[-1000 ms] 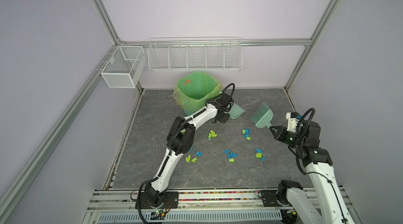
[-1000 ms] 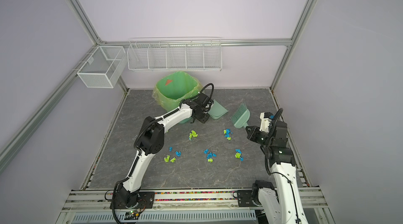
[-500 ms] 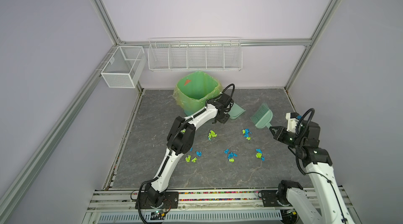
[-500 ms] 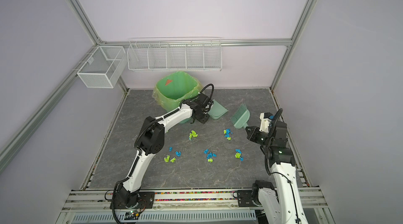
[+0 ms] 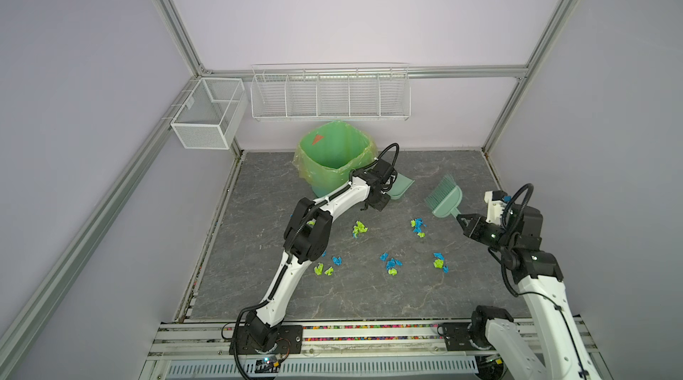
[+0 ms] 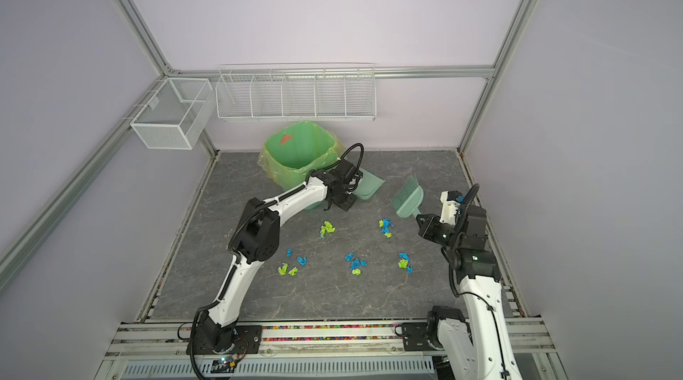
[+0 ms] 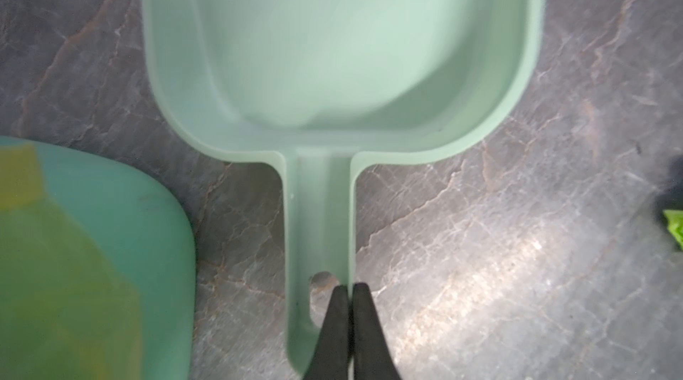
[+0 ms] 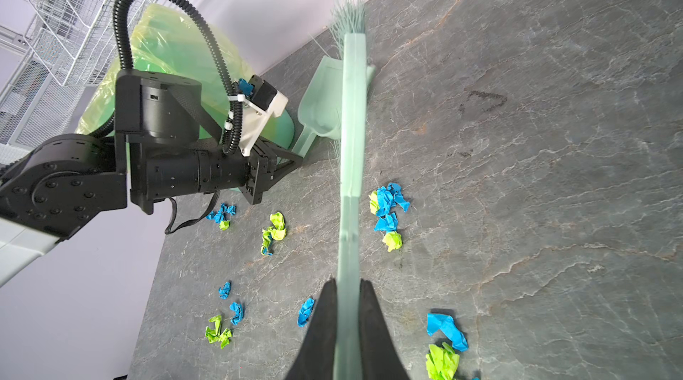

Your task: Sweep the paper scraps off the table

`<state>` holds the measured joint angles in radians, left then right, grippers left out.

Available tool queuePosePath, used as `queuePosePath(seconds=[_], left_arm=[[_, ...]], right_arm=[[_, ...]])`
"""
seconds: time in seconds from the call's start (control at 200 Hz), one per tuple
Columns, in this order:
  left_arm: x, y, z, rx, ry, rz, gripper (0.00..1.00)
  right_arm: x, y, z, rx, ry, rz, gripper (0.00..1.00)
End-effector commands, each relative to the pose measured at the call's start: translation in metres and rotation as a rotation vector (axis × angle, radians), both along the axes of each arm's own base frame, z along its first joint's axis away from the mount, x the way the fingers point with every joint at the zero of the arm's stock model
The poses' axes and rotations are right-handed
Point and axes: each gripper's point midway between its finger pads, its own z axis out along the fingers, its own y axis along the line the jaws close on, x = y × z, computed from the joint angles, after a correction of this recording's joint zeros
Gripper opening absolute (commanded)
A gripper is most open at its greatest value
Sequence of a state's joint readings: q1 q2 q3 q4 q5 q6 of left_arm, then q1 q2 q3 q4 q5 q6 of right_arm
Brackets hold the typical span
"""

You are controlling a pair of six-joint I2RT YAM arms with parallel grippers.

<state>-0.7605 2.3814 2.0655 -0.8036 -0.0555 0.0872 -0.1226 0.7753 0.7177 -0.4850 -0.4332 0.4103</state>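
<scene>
Loosely, paper scraps (image 5: 417,227) lie between left claw (image 7: 350,287), pinching the dustpan (image 5: 402,186), and right claw (image 5: 460,217), clamped on the brush (image 5: 445,200).

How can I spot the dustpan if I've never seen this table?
Look for the big green bin at the back of the grey table. Right beside it lies the pale mint dustpan, its handle pinched by the left gripper. Unlike the brush nearby, it is a smooth hollow scoop with no bristles.
</scene>
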Motion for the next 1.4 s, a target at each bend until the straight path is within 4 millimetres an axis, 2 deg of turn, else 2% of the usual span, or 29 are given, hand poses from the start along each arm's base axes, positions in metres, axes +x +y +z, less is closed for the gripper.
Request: queuePosePath(seconds=[0.0, 0.435, 0.655, 0.77, 0.935, 1.125, 1.395], left_arm=[[-0.002, -0.003, 0.001, 0.000, 0.014, -0.002, 0.00], [-0.012, -0.011, 0.033, -0.074, 0.039, -0.011, 0.00], [-0.016, -0.004, 0.020, -0.035, 0.071, 0.004, 0.00], [-0.018, -0.003, 0.022, -0.032, 0.067, 0.015, 0.00], [-0.021, -0.001, 0.026, -0.014, 0.043, 0.021, 0.10], [-0.024, 0.005, 0.023, 0.021, 0.032, 0.031, 0.15], [-0.026, 0.012, 0.014, 0.044, 0.031, 0.045, 0.16]], right_arm=[[0.002, -0.002, 0.004, -0.019, -0.039, -0.002, 0.07], [0.004, -0.002, 0.009, -0.023, -0.045, 0.002, 0.07], [0.004, -0.002, 0.008, -0.028, -0.044, 0.005, 0.07], [0.004, -0.002, 0.008, -0.029, -0.044, 0.007, 0.07], [0.004, -0.002, 0.007, -0.030, -0.046, 0.008, 0.07], [0.003, -0.002, 0.005, -0.029, -0.042, 0.007, 0.07], [0.003, -0.001, 0.006, -0.024, -0.044, 0.008, 0.07]])
